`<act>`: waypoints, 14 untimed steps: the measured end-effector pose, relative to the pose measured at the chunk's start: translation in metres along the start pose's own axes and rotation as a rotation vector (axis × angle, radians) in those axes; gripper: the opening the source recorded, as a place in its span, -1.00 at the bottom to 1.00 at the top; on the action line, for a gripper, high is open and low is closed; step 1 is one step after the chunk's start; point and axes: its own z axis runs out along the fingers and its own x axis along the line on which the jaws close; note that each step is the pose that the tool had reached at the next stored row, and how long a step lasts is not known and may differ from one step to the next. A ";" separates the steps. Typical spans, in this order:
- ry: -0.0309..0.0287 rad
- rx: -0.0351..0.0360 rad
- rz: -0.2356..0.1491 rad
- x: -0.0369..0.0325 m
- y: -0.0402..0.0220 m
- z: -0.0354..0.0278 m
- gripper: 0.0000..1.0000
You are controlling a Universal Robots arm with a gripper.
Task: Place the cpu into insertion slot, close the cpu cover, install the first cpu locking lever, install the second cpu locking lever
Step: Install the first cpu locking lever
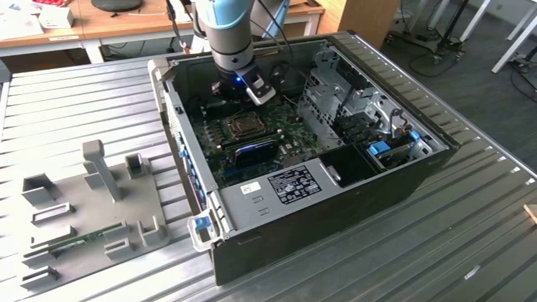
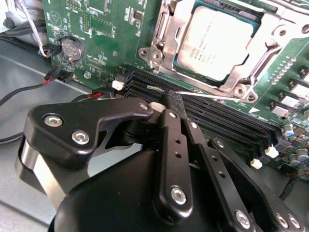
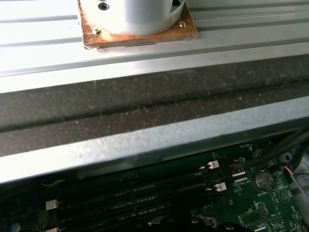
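Your gripper [image 2: 166, 104] hangs low inside the open computer case [image 1: 403, 189], just above the long black memory slots [image 2: 231, 125] that run beside the insertion slot [image 2: 159, 29] on the green motherboard [image 2: 96, 29]. In the second wrist view its black fingers [image 2: 174, 145] lie pressed side by side with nothing between them, so it looks clenched on nothing, though the tips are partly lost against the dark slots. You can see the cpu [image 2: 217, 41] already seated in the socket, its silvery top facing up, and the cpu cover [image 2: 166, 46] lying flat around it as a metal frame. In the exterior view the arm [image 1: 228, 31] comes down at the far end of the case, just beyond the socket [image 1: 245, 126]. The case rests on a ribbed metal table [image 1: 75, 107], with a grey fixture plate [image 1: 92, 214] to the exterior view's left.
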 end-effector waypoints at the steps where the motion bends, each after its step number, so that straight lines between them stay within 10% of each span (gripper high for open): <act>1: -0.0001 0.0000 0.000 0.0000 -0.0001 0.0004 -0.79; 14: -0.0001 0.0000 0.000 0.0003 -0.0046 0.0052 -0.79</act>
